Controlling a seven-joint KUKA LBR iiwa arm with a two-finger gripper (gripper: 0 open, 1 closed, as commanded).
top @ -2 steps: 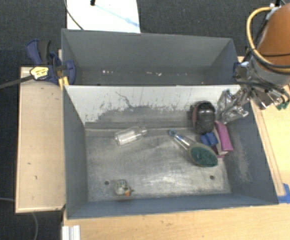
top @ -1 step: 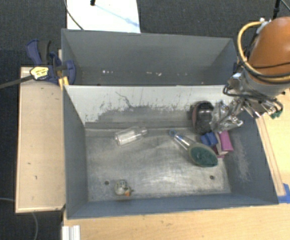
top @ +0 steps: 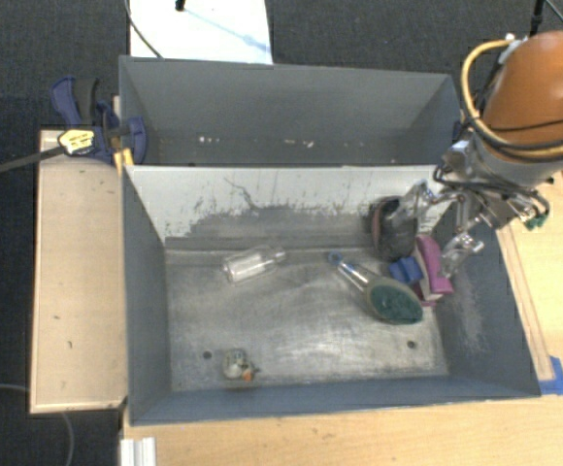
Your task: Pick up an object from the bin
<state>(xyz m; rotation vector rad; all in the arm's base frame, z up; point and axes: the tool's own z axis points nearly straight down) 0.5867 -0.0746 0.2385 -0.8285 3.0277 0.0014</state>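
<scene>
My gripper (top: 453,223) hangs at the bin's right wall, near the back right corner. Just below it a purple oblong piece (top: 434,265) leans against that wall, with a small blue piece (top: 405,271) beside it. To the gripper's left stands a black cylindrical thing (top: 388,227). A brush with a dark green round head (top: 395,303) and a clear handle lies on the floor in front of these, pointing back and left.
A clear little bottle (top: 253,263) lies on its side at the back middle of the floor. A small grey and orange thing (top: 237,365) sits near the front left. The arm's orange cover overhangs the right rim.
</scene>
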